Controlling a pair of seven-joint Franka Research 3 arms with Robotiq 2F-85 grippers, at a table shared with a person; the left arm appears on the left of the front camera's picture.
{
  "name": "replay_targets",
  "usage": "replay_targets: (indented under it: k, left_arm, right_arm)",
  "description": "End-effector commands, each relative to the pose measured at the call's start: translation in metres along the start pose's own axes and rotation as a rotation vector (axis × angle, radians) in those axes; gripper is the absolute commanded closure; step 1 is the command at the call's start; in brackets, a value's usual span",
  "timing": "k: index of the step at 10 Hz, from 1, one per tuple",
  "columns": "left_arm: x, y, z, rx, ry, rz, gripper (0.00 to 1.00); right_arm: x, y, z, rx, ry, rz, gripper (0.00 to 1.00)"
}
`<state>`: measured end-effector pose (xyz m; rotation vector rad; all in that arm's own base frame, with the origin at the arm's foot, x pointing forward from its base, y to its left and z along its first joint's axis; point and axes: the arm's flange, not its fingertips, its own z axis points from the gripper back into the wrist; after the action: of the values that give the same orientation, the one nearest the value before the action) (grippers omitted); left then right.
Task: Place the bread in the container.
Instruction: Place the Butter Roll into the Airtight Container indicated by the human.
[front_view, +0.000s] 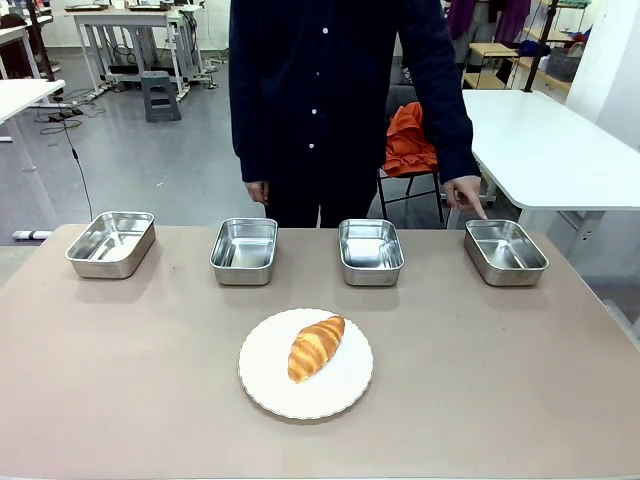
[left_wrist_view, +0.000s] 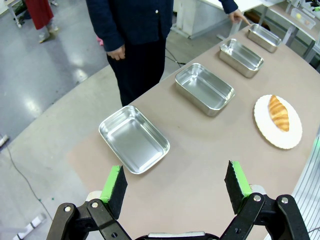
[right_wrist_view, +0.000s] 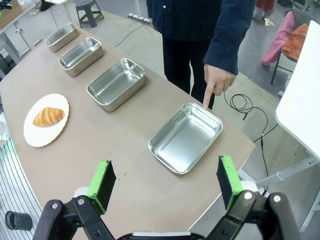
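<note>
4 steel pans (front_view: 244, 250) in a row at far edge of table (front_view: 500, 380); 1 bread (front_view: 316, 347) on 1 white plate (front_view: 345, 395), mid-table. Person's hand (front_view: 465, 193) points 1 finger at rim of rightmost container (front_view: 505, 250). Left gripper (left_wrist_view: 175, 185) & right gripper (right_wrist_view: 167, 182) hover above the table, jaws wide apart, empty.

- The worktop (front_view: 500, 380) is a broad, matt, beige-brown slab with rounded far corners.
- Four shallow steel pans stand in a row along its far edge, well apart from one another.
- The leftmost pan (front_view: 111, 243) sits slightly askew.
- The second pan (front_view: 244, 250) and the third pan (front_view: 371, 251) sit square to the edge.
- The rightmost pan (front_view: 505, 251) is turned a little.
- A round white plate (front_view: 335, 395) with a scalloped rim lies flat on the near half, about mid-width, in front of the gap between the second and third pans.
</note>
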<state>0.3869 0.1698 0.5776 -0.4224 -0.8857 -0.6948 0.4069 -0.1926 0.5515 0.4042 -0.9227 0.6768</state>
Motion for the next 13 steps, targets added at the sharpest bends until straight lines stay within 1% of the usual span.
replay_targets:
  k: [1, 2, 3, 4, 6, 7, 8, 9, 10, 11, 12, 13]
  left_arm:
    - [0.0, 0.001, 0.003, -0.008, -0.007, 0.0, 0.0]
    - [0.0, 0.001, 0.003, -0.008, -0.007, 0.0, 0.0]
    - [0.0, 0.001, 0.003, -0.008, -0.007, 0.0, 0.0]
    - [0.0, 0.001, 0.003, -0.008, -0.007, 0.0, 0.0]
    - [0.0, 0.001, 0.003, -0.008, -0.007, 0.0, 0.0]
    - [0.0, 0.001, 0.003, -0.008, -0.007, 0.0, 0.0]
    - [0.0, 0.001, 0.003, -0.008, -0.007, 0.0, 0.0]
    - [0.0, 0.001, 0.003, -0.008, -0.007, 0.0, 0.0]
    - [0.0, 0.001, 0.003, -0.008, -0.007, 0.0, 0.0]
    - [0.0, 0.001, 0.003, -0.008, -0.007, 0.0, 0.0]
    - [0.0, 0.001, 0.003, -0.008, -0.007, 0.0, 0.0]
    - [0.0, 0.001, 0.003, -0.008, -0.007, 0.0, 0.0]
  right_arm:
    - [0.0, 0.0, 0.0, 0.0, 0.0, 0.0, 0.0]
    - [0.03, -0.003, 0.007, 0.006, 0.026, -0.006, 0.0]
    - [0.067, -0.003, 0.004, 0.041, 0.052, 0.01, 0.0]
    - [0.11, 0.001, -0.008, 0.086, 0.081, 0.012, 0.0]
    - [0.181, 0.02, -0.036, 0.136, 0.154, 0.016, 0.0]
    - [0.215, 0.036, -0.06, 0.179, 0.168, -0.024, 0.0]
    - [0.244, 0.056, -0.094, 0.245, 0.194, -0.069, 0.0]
    - [0.271, 0.081, -0.134, 0.287, 0.242, -0.192, 0.0]
    - [0.283, 0.109, -0.173, 0.227, 0.294, -0.301, 0.0]
    - [0.287, 0.143, -0.206, 0.157, 0.368, -0.402, 0.0]
    - [0.281, 0.176, -0.23, 0.127, 0.398, -0.399, 0.0]
    - [0.267, 0.209, -0.248, 0.088, 0.496, -0.333, 0.0]
